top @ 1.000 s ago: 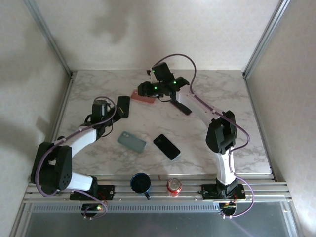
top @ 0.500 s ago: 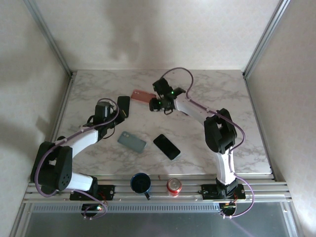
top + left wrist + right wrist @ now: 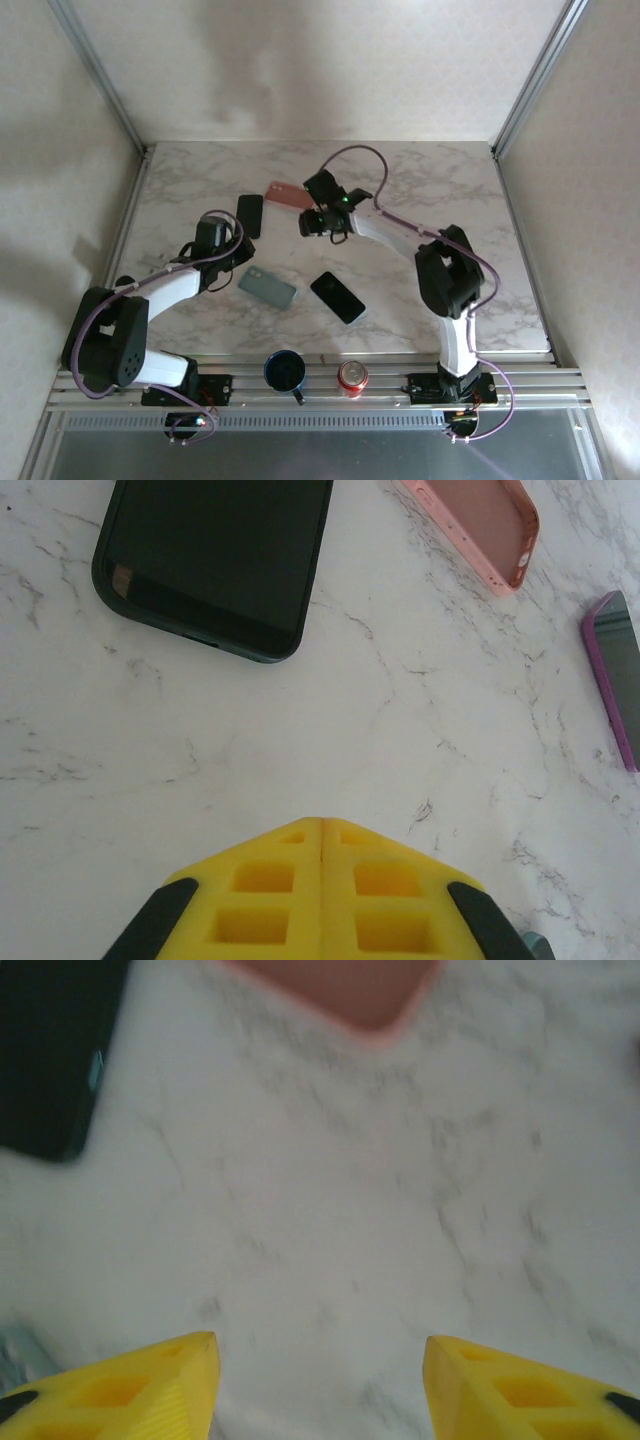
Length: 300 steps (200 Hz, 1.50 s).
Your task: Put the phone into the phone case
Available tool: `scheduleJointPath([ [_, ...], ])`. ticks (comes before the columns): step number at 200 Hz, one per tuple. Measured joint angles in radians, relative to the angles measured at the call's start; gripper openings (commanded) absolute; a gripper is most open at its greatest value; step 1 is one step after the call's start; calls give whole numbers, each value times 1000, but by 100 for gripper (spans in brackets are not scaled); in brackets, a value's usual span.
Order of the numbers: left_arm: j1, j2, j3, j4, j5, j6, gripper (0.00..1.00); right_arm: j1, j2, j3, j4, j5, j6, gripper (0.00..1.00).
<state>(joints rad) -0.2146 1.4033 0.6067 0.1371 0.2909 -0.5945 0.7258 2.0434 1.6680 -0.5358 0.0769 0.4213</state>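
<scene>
- Found left fingers pressed together, empty, over bare tabletop, near dark cased phone.
- Noted teal item flat, front left of centre.
- Located pink phone case at rear, open side up, untouched.
- Found right fingers spread, holding nothing, just short of pink phone case.
- Located black phone flat, front centre, uncased.

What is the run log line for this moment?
left gripper: shut, empty | right gripper: open, empty, above table near pink case | black phone: flat on table, untouched
</scene>
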Motion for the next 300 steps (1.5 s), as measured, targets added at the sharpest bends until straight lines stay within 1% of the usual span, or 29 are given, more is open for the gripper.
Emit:
scheduleJointPath([
  [32,0,0,0,1,5,-9,0,-24,192,222,-8,26,40,56],
  [71,-1,-13,-3,18,27,-31,0,-63,416,532,-114,48,69,48],
  [90,-1,-29,-10,20,27,-35,0,-81,489,653,-167,55,72,44],
  [105,-1,-35,-16,23,27,-36,0,-93,523,713,-199,55,77,43],
  [150,-1,-33,-21,29,27,-38,0,-117,532,724,-243,53,84,36],
  [220,-1,-15,-24,55,27,-38,0,-118,588,737,-255,31,84,35],
  [247,-1,-15,-34,61,27,-39,0,-118,594,766,-267,23,83,28],
  [274,-1,-15,-35,62,27,-39,0,-118,603,769,-279,27,84,15],
  [300,-1,-15,-41,68,27,-40,0,-119,594,745,-268,27,89,9],
])
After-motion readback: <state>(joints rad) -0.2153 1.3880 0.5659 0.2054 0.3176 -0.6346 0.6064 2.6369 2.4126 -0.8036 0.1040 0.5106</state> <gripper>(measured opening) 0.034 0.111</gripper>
